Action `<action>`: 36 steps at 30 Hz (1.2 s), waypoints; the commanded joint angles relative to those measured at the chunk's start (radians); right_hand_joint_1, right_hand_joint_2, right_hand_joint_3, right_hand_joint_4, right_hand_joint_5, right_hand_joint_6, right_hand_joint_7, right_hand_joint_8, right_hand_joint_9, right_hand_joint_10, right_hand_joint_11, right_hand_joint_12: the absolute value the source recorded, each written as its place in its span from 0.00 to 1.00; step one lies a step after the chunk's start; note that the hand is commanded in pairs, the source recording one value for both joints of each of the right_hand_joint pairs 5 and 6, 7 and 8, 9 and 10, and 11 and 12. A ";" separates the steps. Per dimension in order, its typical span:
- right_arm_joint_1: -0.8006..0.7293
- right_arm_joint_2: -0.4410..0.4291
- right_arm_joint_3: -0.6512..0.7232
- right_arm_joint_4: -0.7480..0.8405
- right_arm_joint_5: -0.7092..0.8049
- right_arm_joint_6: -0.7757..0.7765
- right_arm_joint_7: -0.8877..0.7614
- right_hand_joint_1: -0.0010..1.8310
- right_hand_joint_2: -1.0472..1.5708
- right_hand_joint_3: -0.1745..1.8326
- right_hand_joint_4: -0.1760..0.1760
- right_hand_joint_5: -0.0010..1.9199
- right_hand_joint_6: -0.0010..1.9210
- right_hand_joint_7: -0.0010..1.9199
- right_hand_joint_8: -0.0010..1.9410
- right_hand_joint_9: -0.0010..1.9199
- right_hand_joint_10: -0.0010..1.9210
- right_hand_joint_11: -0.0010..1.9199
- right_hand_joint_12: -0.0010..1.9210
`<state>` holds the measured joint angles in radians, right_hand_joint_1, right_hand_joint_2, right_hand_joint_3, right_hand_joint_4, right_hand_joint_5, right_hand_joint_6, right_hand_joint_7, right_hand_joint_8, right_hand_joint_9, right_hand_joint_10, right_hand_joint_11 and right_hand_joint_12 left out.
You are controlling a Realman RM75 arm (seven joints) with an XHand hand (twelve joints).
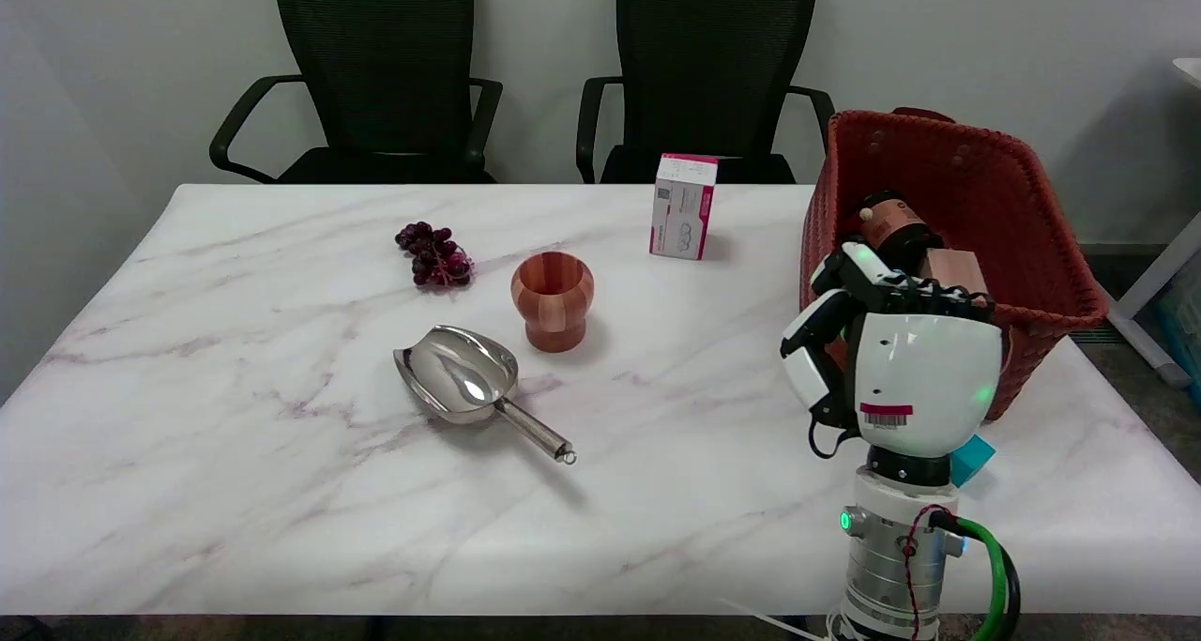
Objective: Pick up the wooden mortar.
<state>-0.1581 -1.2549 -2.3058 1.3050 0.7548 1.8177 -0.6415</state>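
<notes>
While the right hand [877,341] hovers empty, fingers loosely apart, near the desk's [281,491] right edge, reaching leftward to the wooden mortar [553,301] comes next.

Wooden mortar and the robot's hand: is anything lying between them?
No. In the head view only bare marble table separates the round wooden mortar from the right hand.

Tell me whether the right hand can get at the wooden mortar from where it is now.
Probably yes. The right hand holds nothing, and bare marble table lies between it and the striped wooden mortar. The steel scoop sits nearer the camera, off that line.
</notes>
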 commanded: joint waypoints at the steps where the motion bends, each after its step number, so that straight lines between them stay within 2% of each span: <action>1: 0.002 0.000 -0.001 -0.007 0.003 0.003 -0.001 0.56 0.75 0.70 0.50 0.63 0.63 0.78 0.77 0.77 0.77 0.78 0.78; 10: 0.003 0.002 -0.004 -0.005 -0.003 0.001 0.005 0.56 0.74 0.72 0.50 0.63 0.63 0.77 0.76 0.76 0.76 0.78 0.78; 20: 0.027 -0.035 0.004 -0.039 0.055 -0.044 0.147 0.57 0.74 0.73 0.50 0.63 0.63 0.77 0.76 0.76 0.76 0.77 0.77; 29: 0.054 -0.047 0.046 -0.040 0.127 -0.229 0.284 0.57 0.71 0.79 0.50 0.59 0.59 0.76 0.75 0.75 0.75 0.76 0.76; 36: 0.071 -0.058 0.098 -0.039 0.169 -0.357 0.420 0.57 0.70 0.78 0.50 0.56 0.56 0.74 0.73 0.72 0.72 0.73 0.72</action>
<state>-0.1265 -1.2845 -2.2852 1.2752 0.8267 1.6956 -0.4645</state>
